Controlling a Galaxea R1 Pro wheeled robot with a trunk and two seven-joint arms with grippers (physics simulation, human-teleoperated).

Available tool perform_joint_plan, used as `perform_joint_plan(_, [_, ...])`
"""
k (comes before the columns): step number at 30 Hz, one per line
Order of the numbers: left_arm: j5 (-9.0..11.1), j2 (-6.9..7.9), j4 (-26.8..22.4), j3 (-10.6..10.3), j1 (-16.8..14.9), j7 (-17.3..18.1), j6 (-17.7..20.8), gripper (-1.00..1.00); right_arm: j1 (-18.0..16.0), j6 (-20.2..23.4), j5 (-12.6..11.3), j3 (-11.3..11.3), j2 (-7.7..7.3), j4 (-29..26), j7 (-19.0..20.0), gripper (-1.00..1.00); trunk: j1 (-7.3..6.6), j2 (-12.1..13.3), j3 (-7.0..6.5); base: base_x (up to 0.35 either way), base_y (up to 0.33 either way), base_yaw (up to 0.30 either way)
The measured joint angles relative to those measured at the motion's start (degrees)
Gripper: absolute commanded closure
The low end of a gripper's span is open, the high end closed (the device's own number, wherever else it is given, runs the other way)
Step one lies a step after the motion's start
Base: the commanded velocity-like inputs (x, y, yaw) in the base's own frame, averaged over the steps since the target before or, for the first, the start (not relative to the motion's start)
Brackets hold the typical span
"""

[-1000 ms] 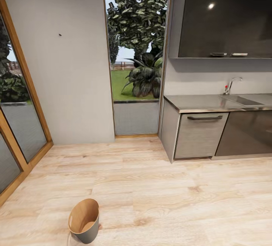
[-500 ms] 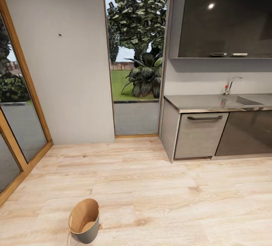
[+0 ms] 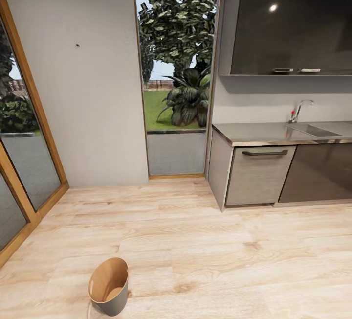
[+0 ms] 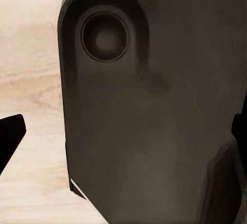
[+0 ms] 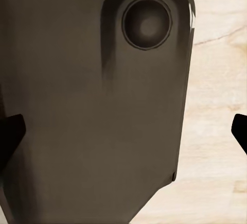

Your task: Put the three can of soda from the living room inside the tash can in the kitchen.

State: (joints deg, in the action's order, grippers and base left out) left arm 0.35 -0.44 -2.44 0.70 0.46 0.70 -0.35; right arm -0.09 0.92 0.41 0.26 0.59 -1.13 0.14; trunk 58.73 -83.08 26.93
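From the head camera, the tash can [image 3: 108,286] is seen standing on the pale wood floor [image 3: 205,240] of the kitchen, low and to the left in the picture. Its long axis is tilted rather than plumb, the open mouth being turned up and toward the left, so that the tan inside is shown. To the right, the grey countertop [image 3: 264,134] with sink [image 3: 313,129] and tap [image 3: 299,109] is set above the cabinets [image 3: 259,174], with a dark wall cabinet [image 3: 293,20] overhead. A tall window [image 3: 177,55] onto greenery is placed between them and the grey wall. Nothing in this view is changed from the pictures of a second and half a second before: bin, floor and furniture are found at the same places.

In the left wrist view, a dark rounded body panel [image 4: 154,105] is seen close before the camera, and black fingertips [image 4: 10,134] are seen far apart at the picture's edges, so the left claw is spread. Pale floor is seen beside the panel.

In the right wrist view, a like dark panel [image 5: 92,100] is shown, and the black fingertips [image 5: 9,131] are likewise held wide apart over floor. How the bin lies relative to either claw cannot be told.
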Motion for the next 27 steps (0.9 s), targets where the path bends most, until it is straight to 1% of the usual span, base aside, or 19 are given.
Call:
perform_joint_plan(4, [0.00, 0.00, -0.21, -0.03, -0.01, -0.11, 0.00, -1.00, 0.00, 0.06, 0.02, -0.01, -0.16, -0.38, 0.13, -1.00, 0.00, 0.00, 0.00, 0.000, 0.000, 0.000])
perform_joint_plan(7, [0.00, 0.05, -1.57, -0.02, -0.01, -0.35, 0.01, -1.00, -0.01, 0.73, 0.01, -0.01, -0.34, -2.66, 0.14, -1.00, 0.00, 0.00, 0.00, 0.000, 0.000, 0.000])
perform_joint_plan(9, [0.04, 0.07, -3.08, 0.03, 0.03, -0.35, 0.11, -1.00, -0.01, 2.64, -0.09, 0.02, -0.37, -5.57, 0.13, -1.00, 0.00, 0.00, 0.00, 0.000, 0.000, 0.000])
perform_joint_plan(10, [0.05, 0.07, -3.52, 0.04, 0.02, -0.35, 0.19, -1.00, -0.01, 3.68, -0.12, 0.03, -0.38, -6.56, 0.13, -1.00, 0.00, 0.00, 0.00, 0.000, 0.000, 0.000])
perform_joint_plan(13, [0.08, 0.08, -4.86, 0.07, -0.01, -0.35, 0.47, -1.00, -0.01, 9.90, -0.21, -0.01, -0.42, -10.96, 0.12, -1.00, 0.00, 0.00, 0.00, 0.000, 0.000, 0.000])
perform_joint_plan(15, [0.05, 0.07, -5.35, 0.05, 0.01, -0.39, 0.53, -1.00, -0.01, 12.50, -0.30, -0.11, -0.55, -12.95, 0.15, -1.00, 0.00, 0.00, 0.00, 0.000, 0.000, 0.000])
perform_joint_plan(18, [0.03, 0.08, -6.24, 0.03, -0.01, -0.37, 0.59, -1.00, 0.00, 14.21, -0.34, -0.22, -0.70, -14.82, 0.15, -1.00, 0.00, 0.00, 0.00, 0.000, 0.000, 0.000])
perform_joint_plan(20, [0.07, 0.08, -7.96, 0.04, -0.02, -0.32, 0.80, -1.00, -0.01, 15.44, -0.27, -0.31, -0.76, -17.32, 0.12, -1.00, 0.00, 0.00, 0.00, 0.000, 0.000, 0.000])
perform_joint_plan(21, [0.11, 0.11, -9.52, 0.06, -0.03, -0.30, 1.08, -1.00, -0.01, 16.58, -0.22, -0.32, -0.76, -19.40, 0.09, -1.00, 0.00, 0.00, -0.01, 0.000, 0.000, 0.000])
perform_joint_plan(23, [0.18, 0.12, -11.44, 0.09, -0.02, -0.28, 1.58, -1.00, -0.01, 18.41, -0.19, -0.36, -0.73, -21.76, 0.07, -1.00, 0.00, 0.00, 0.00, 0.000, 0.000, 0.000])
perform_joint_plan(24, [0.40, 0.11, -13.54, 0.12, -0.03, -0.28, 2.44, -1.00, -0.01, 20.81, -0.17, -0.38, -0.68, -24.10, 0.05, -1.00, 0.00, 0.00, -0.01, 0.000, 0.000, 0.000])
perform_joint_plan(25, [0.58, 0.10, -14.77, 0.13, -0.03, -0.27, 3.09, -1.00, -0.01, 22.18, -0.18, -0.40, -0.66, -25.39, 0.05, -1.00, 0.00, 0.00, 0.00, 0.000, 0.000, 0.000])
perform_joint_plan(26, [1.12, 0.13, -17.24, 0.14, -0.03, -0.27, 4.77, -1.00, -0.01, 24.81, -0.18, -0.41, -0.64, -27.96, 0.04, -1.00, 0.00, 0.00, -0.01, 0.000, 0.000, 0.000])
perform_joint_plan(27, [1.50, 0.15, -18.67, 0.15, -0.01, -0.27, 5.90, -1.00, -0.01, 26.11, -0.19, -0.41, -0.63, -29.44, 0.02, -1.00, 0.00, 0.00, -0.01, 0.000, 0.000, 0.000])
